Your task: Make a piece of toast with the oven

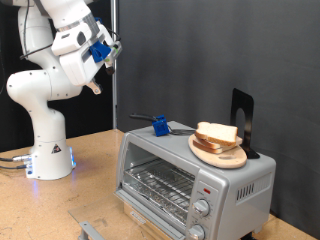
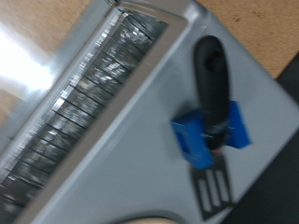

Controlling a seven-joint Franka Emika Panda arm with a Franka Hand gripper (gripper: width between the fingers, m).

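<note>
Soft, light pale bread slices point(image 1: 218, 134) atop the silver-grey toaster oven point(image 1: 190, 172) need gentle edge grips; end effector point(image 1: 110, 50), upper left, open.

Even, bright room light in the exterior view, dark backdrop behind; sharp focus. Wrist view motion-blurred throughout, with white glare on the oven point(image 2: 103, 103) door glass.

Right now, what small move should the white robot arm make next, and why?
Probably lower the gripper toward the black-handled spatula with the blue block, which lies on top of the silver-grey toaster oven. The gripper hangs high above the oven, and the wrist view looks straight at that tool. The pale bread slices sit on the round wooden plate beside it.
</note>
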